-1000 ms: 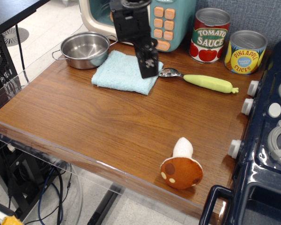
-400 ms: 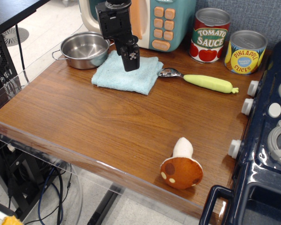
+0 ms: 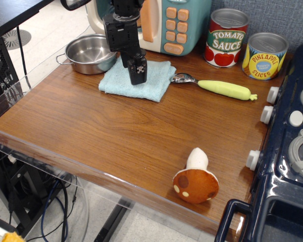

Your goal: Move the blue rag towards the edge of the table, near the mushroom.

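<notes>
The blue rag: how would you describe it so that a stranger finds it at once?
On the table, look at the far side, between the steel pot and the spoon. The blue rag lies flat there under the gripper, the only soft cloth.

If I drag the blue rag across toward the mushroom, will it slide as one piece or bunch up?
The blue rag looks like soft folded terry, so it will likely be floppy and may bunch or unfold. It should be light, yet could cling to the table. The end effector is over its middle.

blue rag (image 3: 152,81) folded flat, mushroom (image 3: 195,180) on its side
</notes>
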`<action>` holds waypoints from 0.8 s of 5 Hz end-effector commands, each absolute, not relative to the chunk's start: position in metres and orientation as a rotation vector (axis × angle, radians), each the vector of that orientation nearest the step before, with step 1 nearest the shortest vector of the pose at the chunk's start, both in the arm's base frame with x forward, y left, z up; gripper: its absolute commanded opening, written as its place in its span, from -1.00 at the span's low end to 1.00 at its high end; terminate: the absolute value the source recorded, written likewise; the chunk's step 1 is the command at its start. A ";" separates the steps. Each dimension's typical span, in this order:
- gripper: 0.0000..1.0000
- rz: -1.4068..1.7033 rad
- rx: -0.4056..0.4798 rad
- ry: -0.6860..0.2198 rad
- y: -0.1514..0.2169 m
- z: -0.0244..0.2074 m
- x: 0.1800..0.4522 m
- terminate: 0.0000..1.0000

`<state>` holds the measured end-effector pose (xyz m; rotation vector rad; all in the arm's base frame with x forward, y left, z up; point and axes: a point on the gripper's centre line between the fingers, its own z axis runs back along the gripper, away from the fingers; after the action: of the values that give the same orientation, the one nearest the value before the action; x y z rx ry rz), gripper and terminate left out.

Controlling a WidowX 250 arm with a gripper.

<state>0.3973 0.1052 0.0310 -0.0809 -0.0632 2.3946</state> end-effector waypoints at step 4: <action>1.00 2.367 -0.025 -0.061 0.066 0.026 0.335 -1.00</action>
<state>0.3346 0.0626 0.0110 0.0185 -0.0306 2.3759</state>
